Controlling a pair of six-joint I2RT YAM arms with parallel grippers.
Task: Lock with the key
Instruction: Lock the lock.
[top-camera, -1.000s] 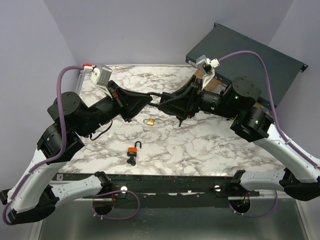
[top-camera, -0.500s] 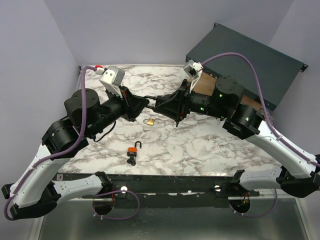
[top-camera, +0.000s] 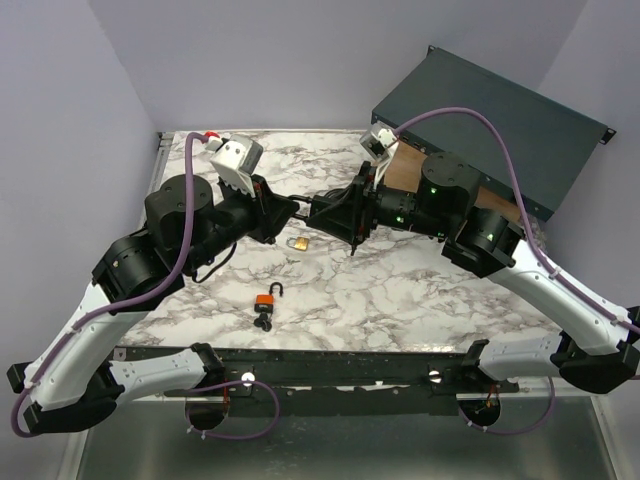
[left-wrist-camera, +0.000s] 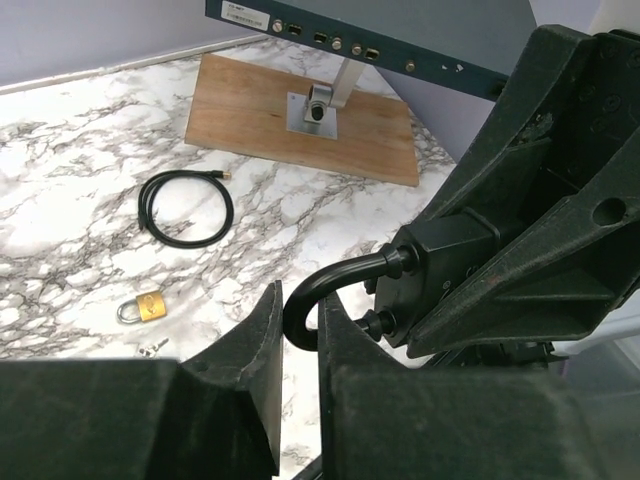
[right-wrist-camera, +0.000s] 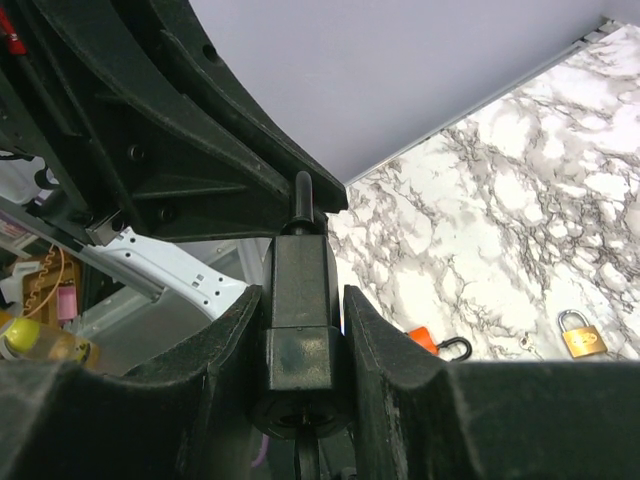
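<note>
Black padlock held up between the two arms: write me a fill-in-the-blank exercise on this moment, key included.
1. The right gripper grips the black padlock by its ____.
2. The left gripper has its fingers on either side of that padlock's ____.
3. On the table, the orange padlock lies with its shackle ____.
4. The coiled cable lies between the brass padlock and the ____ board.
Missing words: body; shackle; open; wooden.

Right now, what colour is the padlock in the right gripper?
Black, body and shackle; the padlock shows best in the left wrist view.
</note>
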